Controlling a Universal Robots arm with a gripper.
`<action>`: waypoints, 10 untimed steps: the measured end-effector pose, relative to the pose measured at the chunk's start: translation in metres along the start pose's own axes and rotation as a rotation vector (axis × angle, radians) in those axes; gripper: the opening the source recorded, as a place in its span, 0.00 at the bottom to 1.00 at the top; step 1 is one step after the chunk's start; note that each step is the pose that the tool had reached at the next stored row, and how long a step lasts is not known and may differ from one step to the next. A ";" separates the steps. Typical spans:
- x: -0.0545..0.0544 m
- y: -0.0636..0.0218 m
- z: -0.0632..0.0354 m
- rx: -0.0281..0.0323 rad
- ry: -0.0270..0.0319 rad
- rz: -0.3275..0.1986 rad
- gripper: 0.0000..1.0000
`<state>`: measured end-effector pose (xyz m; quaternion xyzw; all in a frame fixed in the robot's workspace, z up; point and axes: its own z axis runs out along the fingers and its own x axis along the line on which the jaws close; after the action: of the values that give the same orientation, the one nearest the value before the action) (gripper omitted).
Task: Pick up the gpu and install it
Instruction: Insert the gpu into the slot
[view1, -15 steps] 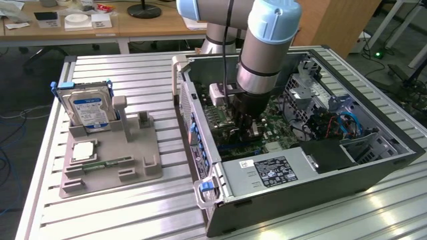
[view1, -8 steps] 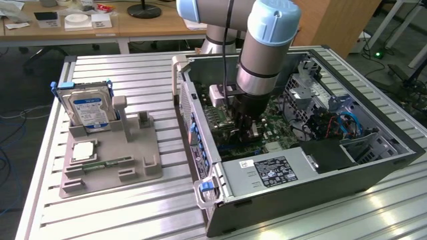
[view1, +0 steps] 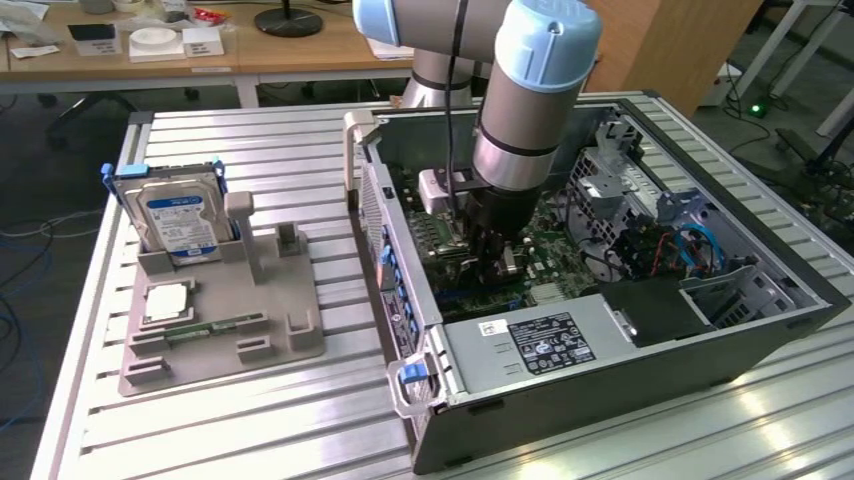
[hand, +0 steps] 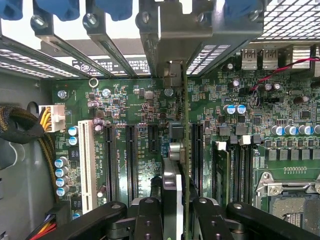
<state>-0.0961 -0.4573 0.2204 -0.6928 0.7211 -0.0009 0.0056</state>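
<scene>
The computer case (view1: 601, 330) lay open on the slatted table (view1: 240, 420), with the arm reaching down inside it. The green motherboard (hand: 150, 110) carried parallel black slots (hand: 131, 160). The gripper (hand: 172, 210) pinched the gpu (hand: 175, 175) edge-on, upright above one slot, its bracket toward the rear openings. Seating well probably required keeping the card vertical and pressing evenly.
</scene>
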 end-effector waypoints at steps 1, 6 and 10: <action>0.000 0.0000 0.0000 0.0000 0.0000 0.000 0.28; 0.000 0.0000 0.0000 0.0000 0.0000 0.000 0.28; 0.000 0.0000 0.0000 0.0000 0.0001 0.000 0.28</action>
<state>-0.0961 -0.4573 0.2204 -0.6928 0.7211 -0.0009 0.0056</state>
